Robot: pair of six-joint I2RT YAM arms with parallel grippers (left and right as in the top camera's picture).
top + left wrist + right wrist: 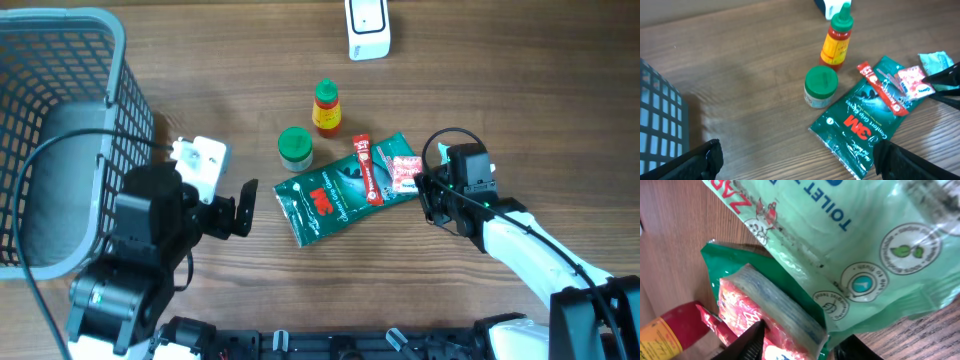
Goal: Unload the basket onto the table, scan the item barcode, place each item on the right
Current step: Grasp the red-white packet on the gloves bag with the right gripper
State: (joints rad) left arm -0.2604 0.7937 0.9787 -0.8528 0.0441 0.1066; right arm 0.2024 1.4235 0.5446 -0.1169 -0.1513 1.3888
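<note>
Wood table (520, 80), your side outward. Left gripper (247, 207) hangs beside the basket (112, 70), fingers wide apart, empty. Right gripper (424, 192) straddles the pink packet (404, 174) lying on the green 3M pack (330, 203); you cannot tell whether it pinches. Beyond: jar (295, 147), sauce bottle (326, 108), white scanner (367, 28) farthest.

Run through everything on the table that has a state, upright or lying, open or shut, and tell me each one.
Left gripper: open, empty.
Sauce bottle: upright, cap on.
Green-lidded jar: upright, lid on.
3M packet: lying, print up.
Red stick packet: lying across the 3M packet.
Pink packet: lying at one end of the 3M packet.
Wipes packet: lying beside the pink packet.
Right gripper: jaws astride the pink packet; grip unclear.
Basket: upright.
</note>
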